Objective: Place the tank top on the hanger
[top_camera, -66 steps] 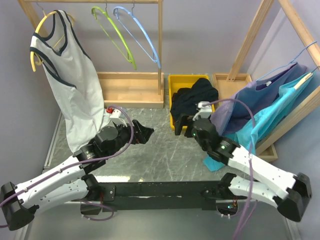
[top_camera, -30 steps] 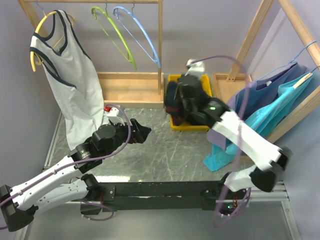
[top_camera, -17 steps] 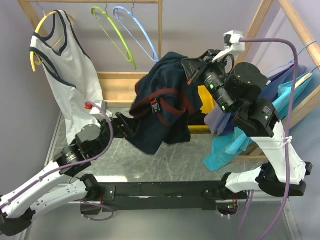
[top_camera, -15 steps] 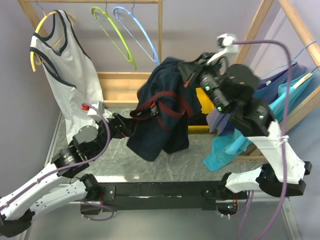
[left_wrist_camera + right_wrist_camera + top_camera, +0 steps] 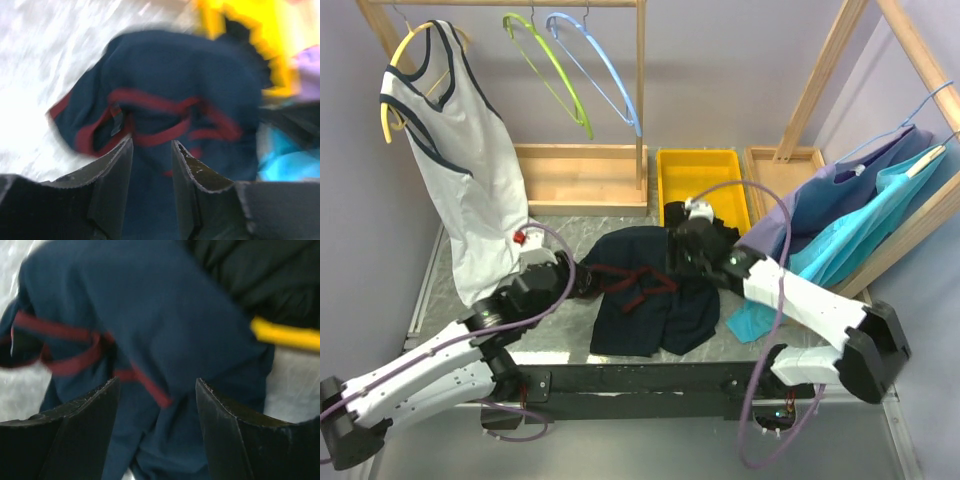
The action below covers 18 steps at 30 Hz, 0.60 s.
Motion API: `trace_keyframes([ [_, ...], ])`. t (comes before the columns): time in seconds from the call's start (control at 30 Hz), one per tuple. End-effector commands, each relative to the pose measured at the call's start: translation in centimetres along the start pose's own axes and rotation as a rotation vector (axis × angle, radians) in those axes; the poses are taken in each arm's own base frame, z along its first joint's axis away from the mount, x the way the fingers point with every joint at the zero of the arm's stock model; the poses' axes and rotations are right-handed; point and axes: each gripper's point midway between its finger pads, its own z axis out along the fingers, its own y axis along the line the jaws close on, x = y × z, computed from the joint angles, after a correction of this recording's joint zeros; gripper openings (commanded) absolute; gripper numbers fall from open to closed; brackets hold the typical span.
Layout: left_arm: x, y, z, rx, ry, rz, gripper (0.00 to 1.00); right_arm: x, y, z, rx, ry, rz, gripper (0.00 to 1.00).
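Navy with dark red trim, the tank top (image 5: pixel 645 305) is lying crumpled on the worktop (image 5: pixel 620 222), close to the middle of its near edge. It is folding over itself, so the red neck and armhole bands are looping across the top in a tangle. No chest print is showing.

On its near-left side the left end effector (image 5: pixel 150 145) is hovering low, its jaws standing a little apart with nothing pinched between them. The red-trimmed opening is sitting just beyond the fingertips. Over the far-right part of the cloth the right end effector (image 5: pixel 157 382) is hanging with jaws wide apart, also gripping nothing.

As I judge it, the step in hand is taking a fresh hold of the garment. It is best done by pinching one red shoulder band on each side, not a fistful of body fabric. That way the neck opening is spreading between the two arms, ready to be threaded.

Just behind, a black garment (image 5: pixel 235 275) is spilling over the near rim of the yellow bin (image 5: pixel 705 185), so the right jaws need to be closing on navy cloth only.

Farthest back, the lime-green hanger (image 5: pixel 563 88) is hanging bare on the wooden rack (image 5: pixel 641 120) along the far edge.
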Motion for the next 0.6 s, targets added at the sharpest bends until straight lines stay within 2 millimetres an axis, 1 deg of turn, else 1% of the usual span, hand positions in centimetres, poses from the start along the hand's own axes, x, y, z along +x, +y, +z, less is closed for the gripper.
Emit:
trace_keyframes([
  [0.0,3.2,3.5,1.8,-0.126,0.019,-0.108,0.42,-0.7,2.4,-2.9,-0.097,-0.175,0.071,0.70],
  [0.03,3.5,4.0,2.0,-0.144,0.018,-0.146,0.44,-0.3,2.9,-3.3,-0.120,-0.178,0.085,0.70],
  [0.07,4.5,5.2,2.3,-0.178,0.024,-0.148,0.45,0.4,3.3,-3.3,-0.134,-0.169,0.081,0.70],
  [0.1,4.3,5.8,2.8,-0.191,0.002,-0.171,0.46,1.7,3.5,-3.0,-0.142,-0.149,0.070,0.70],
  [0.17,5.2,6.7,3.5,-0.194,0.017,-0.174,0.54,2.7,3.7,-1.9,-0.139,-0.128,0.061,0.69],
  [0.2,4.7,7.3,4.2,-0.208,-0.003,-0.200,0.55,3.3,3.5,-1.4,-0.124,-0.113,0.056,0.68],
  [0.23,4.8,7.6,4.6,-0.208,-0.002,-0.196,0.56,3.8,3.5,-0.7,-0.114,-0.096,0.044,0.67],
  [0.27,5.0,8.8,4.9,-0.234,-0.002,-0.202,0.56,4.2,3.3,-0.3,-0.105,-0.091,0.042,0.67],
  [0.3,5.5,9.5,5.4,-0.253,0.009,-0.196,0.58,4.2,3.4,0.0,-0.105,-0.092,0.038,0.67],
  [0.33,4.8,8.9,6.0,-0.213,-0.012,-0.196,0.57,4.4,3.3,0.5,-0.090,-0.090,0.034,0.66],
  [0.4,5.3,9.7,6.8,-0.213,0.019,-0.194,0.57,4.4,3.1,0.9,-0.071,-0.090,0.021,0.66],
  [0.43,4.9,9.3,7.2,-0.188,0.004,-0.196,0.56,4.8,3.0,1.3,-0.061,-0.079,0.013,0.67],
  [0.47,4.9,9.2,7.4,-0.169,0.002,-0.186,0.56,4.6,2.8,1.5,-0.044,-0.083,0.013,0.67],
  [0.5,5.3,9.0,7.6,-0.153,0.022,-0.171,0.55,4.7,2.7,1.7,-0.033,-0.080,0.008,0.67],
  [0.53,5.4,8.9,7.8,-0.146,0.026,-0.168,0.54,5.3,2.2,2.2,-0.004,-0.058,-0.002,0.67],
  [0.57,5.3,8.5,8.0,-0.131,0.027,-0.166,0.53,5.3,1.9,2.3,0.019,-0.062,-0.008,0.68],
])
